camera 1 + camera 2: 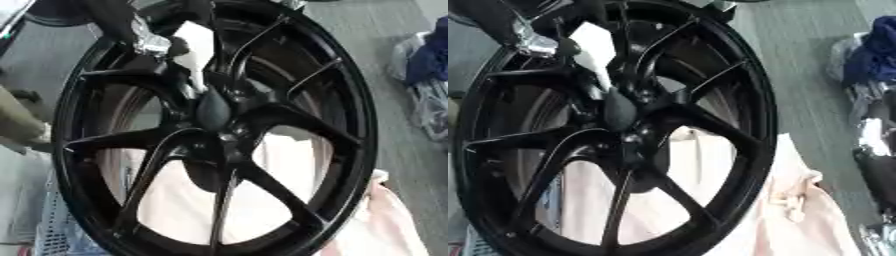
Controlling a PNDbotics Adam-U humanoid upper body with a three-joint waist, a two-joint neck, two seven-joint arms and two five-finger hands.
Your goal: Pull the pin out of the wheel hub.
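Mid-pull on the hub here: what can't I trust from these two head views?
- Pin: distinguishable at the wheel hub, white on black.
- Left hand: fingers blur into the spokes, so the grip is unreadable.
- Right hand: only at the right edge of the right eye view.
- Wheel rim: cut off at the bottom edge.

A pale pink cloth [798, 210] lies crumpled at the lower right on the grey floor [385, 100]. A dark blue bundle [878, 50] sits at the right edge, over clear plastic wrapping [430, 107].

Your left arm [509, 22] is black, with a shiny silver joint [535, 45] at the wrist. Beyond that joint, your left hand [197, 47] looks dark at the fingertips.
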